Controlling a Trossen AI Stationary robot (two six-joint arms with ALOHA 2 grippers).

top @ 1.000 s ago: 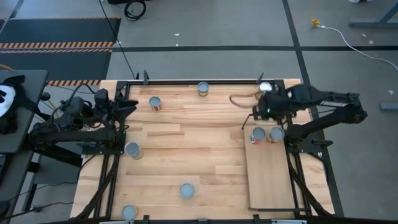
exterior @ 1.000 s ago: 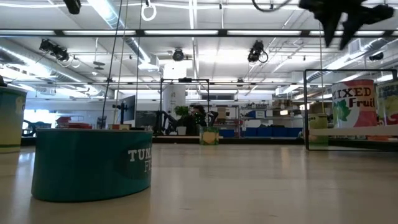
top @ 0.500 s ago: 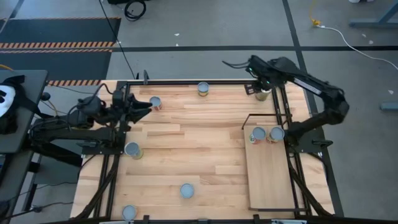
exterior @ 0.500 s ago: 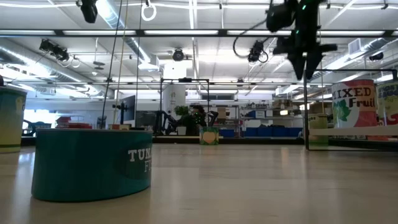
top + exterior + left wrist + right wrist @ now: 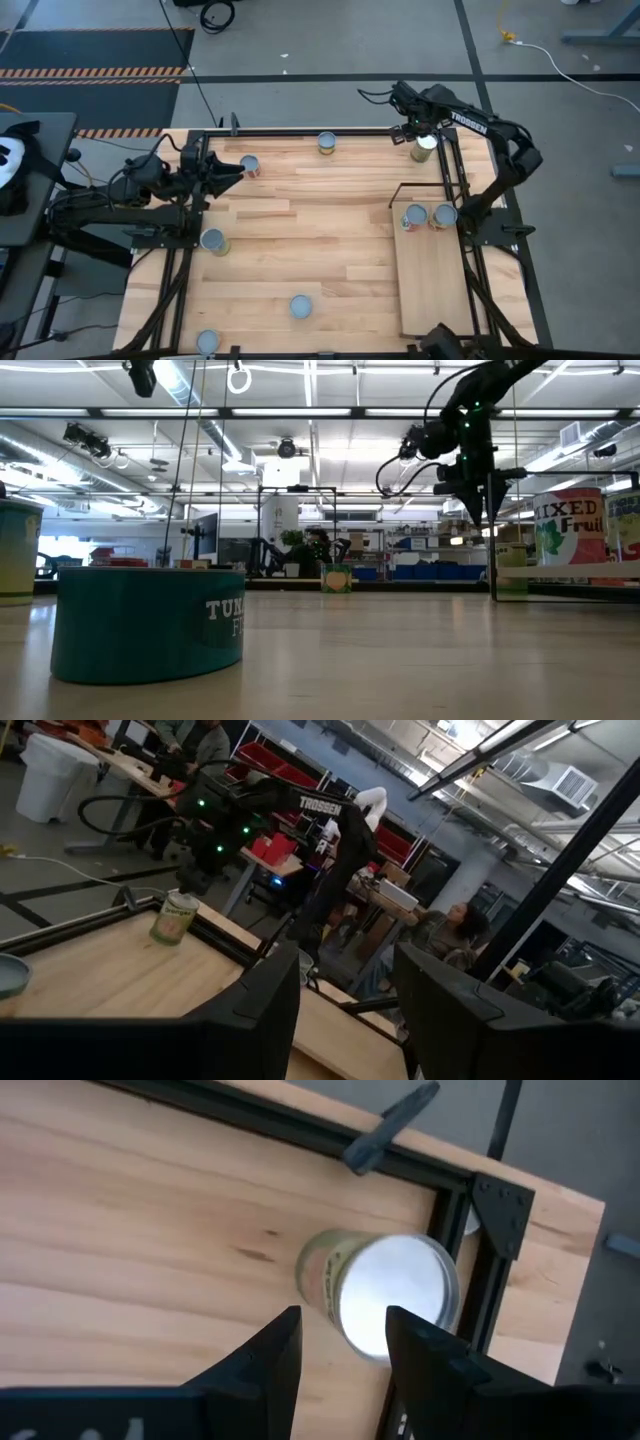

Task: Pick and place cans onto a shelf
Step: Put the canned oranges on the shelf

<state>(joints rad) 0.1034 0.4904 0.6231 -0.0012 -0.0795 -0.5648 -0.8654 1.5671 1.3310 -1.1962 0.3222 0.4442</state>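
The pale shelf board (image 5: 432,285) lies at the right, with a black wire frame (image 5: 400,187) at its far end, where two cans (image 5: 414,216) (image 5: 441,214) stand. My right gripper (image 5: 414,126) is open above a light-topped can with a yellowish label (image 5: 385,1292) that stands in the far right corner (image 5: 425,148); it also shows in the low view (image 5: 488,510). My left gripper (image 5: 228,168) is open high above the table at the left. Its fingers (image 5: 262,1005) hold nothing.
More cans stand on the planked table: at the far edge (image 5: 326,142), at the left (image 5: 212,241), near the middle (image 5: 300,306) and at the near left (image 5: 207,342). A black frame rail (image 5: 470,1310) runs beside the corner can. People sit beyond the table (image 5: 450,935).
My right gripper has swung from above the shelf's far end toward the table's far edge and come down over the can in the far right corner. My left gripper has moved a little to the right.
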